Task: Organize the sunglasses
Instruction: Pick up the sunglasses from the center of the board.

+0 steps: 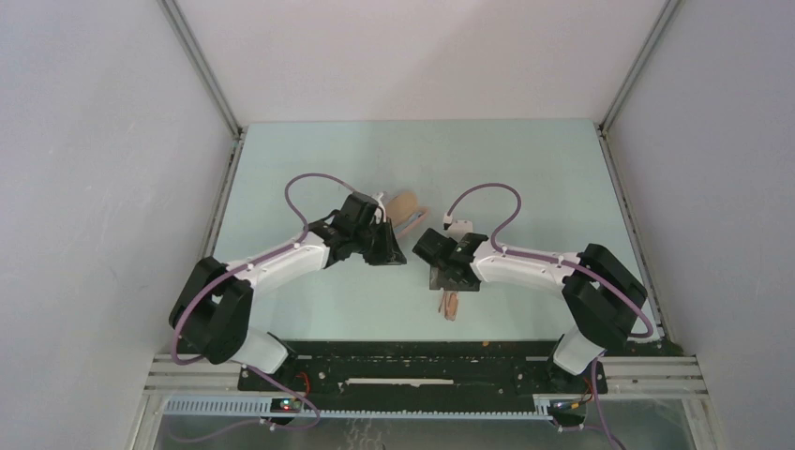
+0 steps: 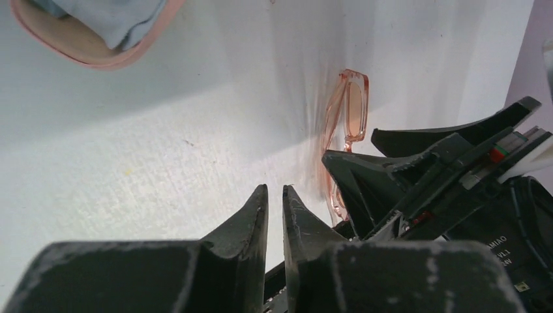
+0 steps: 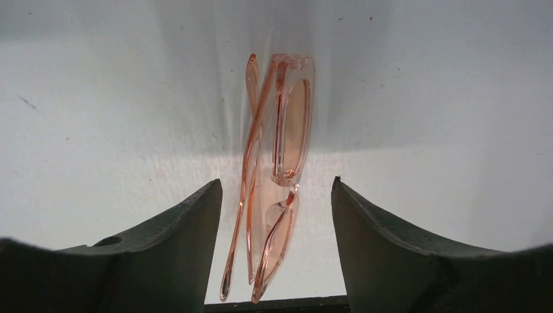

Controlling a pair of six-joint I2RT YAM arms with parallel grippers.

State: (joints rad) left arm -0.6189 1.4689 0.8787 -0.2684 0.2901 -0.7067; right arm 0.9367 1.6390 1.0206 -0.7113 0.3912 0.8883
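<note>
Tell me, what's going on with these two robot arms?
The right gripper hangs over the sunglasses, which lie folded on the table. Its fingers are spread open on either side of them and do not touch them. The left gripper sits close by, its fingers almost together and holding nothing. A pink case lies open further off with a light blue cloth inside. The sunglasses are not yet in it.

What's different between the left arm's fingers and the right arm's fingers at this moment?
The left gripper has its fingers almost together, with nothing between them; the right gripper has its fingers spread wide. The right gripper straddles the folded sunglasses on the table; the left gripper sits beside them. Both have black fingers.
</note>
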